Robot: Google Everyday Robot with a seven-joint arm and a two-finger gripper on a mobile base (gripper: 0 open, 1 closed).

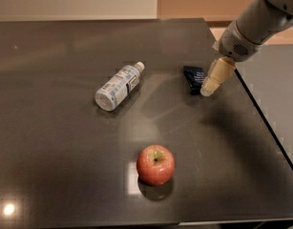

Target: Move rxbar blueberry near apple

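Note:
The rxbar blueberry [194, 78] is a small dark navy wrapper lying flat on the dark table at the right. The red apple [156, 164] with a yellowish stem patch stands near the front centre, well apart from the bar. My gripper [209, 90] comes in from the upper right on a grey arm, its tan fingers pointing down just right of the bar, at its near right edge. It holds nothing that I can see.
A plastic bottle [118, 86] with a white label lies on its side left of the bar. The table's right edge [260, 113] runs diagonally close to the gripper. The front edge lies just below the apple.

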